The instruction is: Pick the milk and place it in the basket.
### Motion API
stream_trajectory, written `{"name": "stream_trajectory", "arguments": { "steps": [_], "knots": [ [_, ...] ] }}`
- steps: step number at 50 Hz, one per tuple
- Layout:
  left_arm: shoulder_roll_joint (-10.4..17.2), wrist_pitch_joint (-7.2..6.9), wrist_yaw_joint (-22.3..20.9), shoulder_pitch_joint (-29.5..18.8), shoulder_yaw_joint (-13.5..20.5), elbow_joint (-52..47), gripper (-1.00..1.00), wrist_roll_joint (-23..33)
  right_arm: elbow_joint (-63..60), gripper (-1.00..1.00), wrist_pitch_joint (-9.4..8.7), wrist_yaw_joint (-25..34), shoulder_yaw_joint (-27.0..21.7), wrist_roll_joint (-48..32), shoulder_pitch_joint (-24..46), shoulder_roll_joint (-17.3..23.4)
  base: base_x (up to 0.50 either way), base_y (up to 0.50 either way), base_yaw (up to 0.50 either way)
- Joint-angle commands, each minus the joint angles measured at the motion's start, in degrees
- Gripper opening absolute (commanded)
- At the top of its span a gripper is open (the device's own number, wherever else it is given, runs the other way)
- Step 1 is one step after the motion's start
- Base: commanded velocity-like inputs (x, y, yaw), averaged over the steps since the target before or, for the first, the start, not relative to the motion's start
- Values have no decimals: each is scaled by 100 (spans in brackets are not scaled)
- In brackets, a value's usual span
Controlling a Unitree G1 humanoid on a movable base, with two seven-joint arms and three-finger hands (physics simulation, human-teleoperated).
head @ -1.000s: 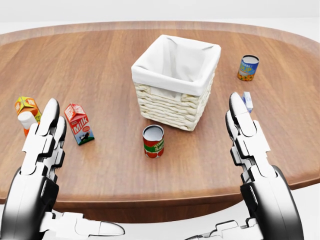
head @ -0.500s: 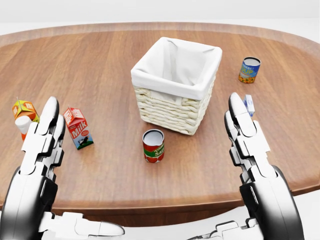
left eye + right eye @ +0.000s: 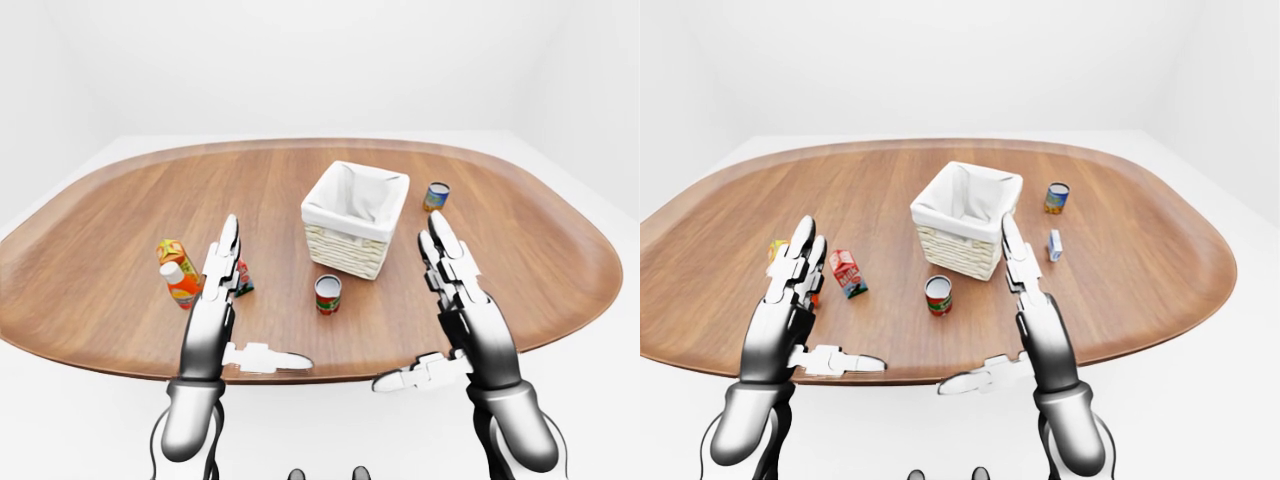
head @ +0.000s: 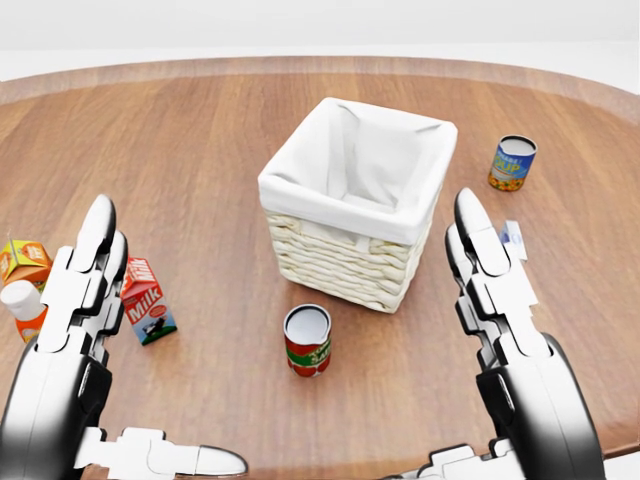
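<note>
Two hands hover over the table [image 4: 200, 150], fingers extended and holding nothing. Left to right: orange carton [image 4: 22, 260] and bottle [image 4: 24, 306]; left hand [image 4: 70, 340]; milk [image 4: 146, 300], upright just right of that hand; red can [image 4: 307, 340]; basket [image 4: 355, 200], lined white; right hand [image 4: 505, 330]; yellow-blue can [image 4: 512, 163], far right.

The red carton [image 4: 145, 303] left of the basket [image 4: 352, 205] read "Milk" on its side; other labels were illegible.
</note>
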State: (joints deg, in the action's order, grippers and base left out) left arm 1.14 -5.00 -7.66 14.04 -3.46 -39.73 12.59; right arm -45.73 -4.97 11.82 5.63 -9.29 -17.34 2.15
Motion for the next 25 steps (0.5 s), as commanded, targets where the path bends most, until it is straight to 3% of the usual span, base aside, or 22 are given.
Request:
{"name": "stream_trajectory", "arguments": {
  "steps": [1,9,15,20,25],
  "knots": [
    [-1,0,11,26,-68,-29,100,70,44,100,26,-19,49,5,-32,31,27,0,0],
    [15,12,19,49,-72,42,100,52,48,100,43,-21,80,-15,-42,39,27,0,0],
    [21,149,59,109,-120,175,100,66,51,100,73,-28,105,-27,-68,49,27,0,0],
    [23,65,48,76,-144,99,100,90,20,100,46,-19,95,-20,-62,48,27,0,0],
    [32,176,91,79,-121,227,100,100,69,100,73,-24,97,-30,-46,47,27,0,0]
  ]
}}
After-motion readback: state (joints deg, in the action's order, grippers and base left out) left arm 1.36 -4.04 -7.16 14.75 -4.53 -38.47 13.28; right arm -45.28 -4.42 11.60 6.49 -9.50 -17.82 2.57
